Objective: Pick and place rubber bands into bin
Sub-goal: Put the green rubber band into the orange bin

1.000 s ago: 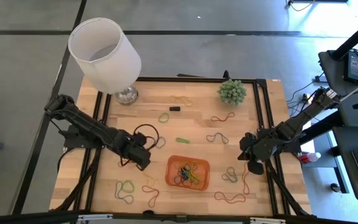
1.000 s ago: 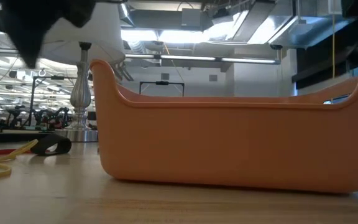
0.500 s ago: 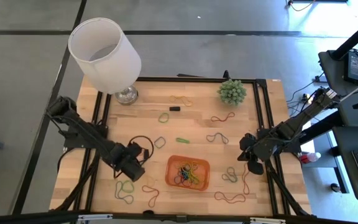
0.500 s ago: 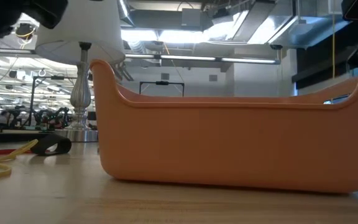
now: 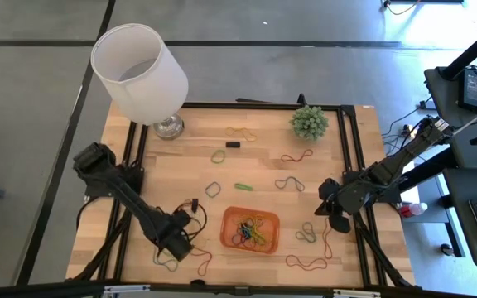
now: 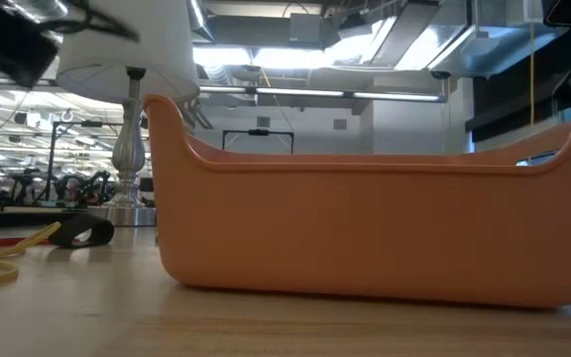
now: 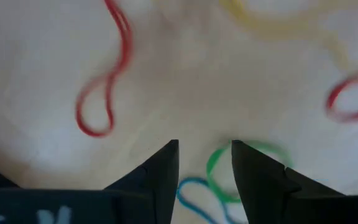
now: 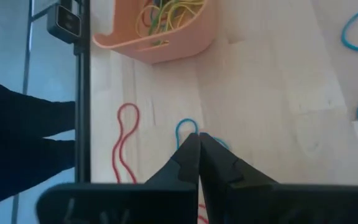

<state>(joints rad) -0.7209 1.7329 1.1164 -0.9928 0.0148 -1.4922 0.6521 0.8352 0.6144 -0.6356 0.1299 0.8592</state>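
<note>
The orange bin (image 5: 251, 229) stands near the table's front edge with several rubber bands (image 5: 249, 231) inside; it fills the low view (image 6: 365, 228). More rubber bands lie loose on the wood. My left gripper (image 5: 177, 245) is open, left of the bin, pointing down over a green band (image 7: 229, 180) and a blue band (image 7: 194, 198); its fingertips (image 7: 205, 148) stand apart above them, and a red band (image 7: 101, 93) lies beyond. My right gripper (image 5: 338, 220) hangs shut right of the bin, with nothing between its fingers (image 8: 199, 137).
A white lamp (image 5: 139, 74) stands at the far left corner and a small green plant (image 5: 309, 122) at the far right. A small black piece (image 5: 233, 144) lies near the far edge. Loose bands include red ones (image 5: 306, 263) (image 8: 126, 143) near the front and others (image 5: 289, 183) mid-table.
My left gripper has swung away from the bin's left side toward the table's near edge and a little left, coming down over the green and blue bands at the near left. My right arm has kept still.
</note>
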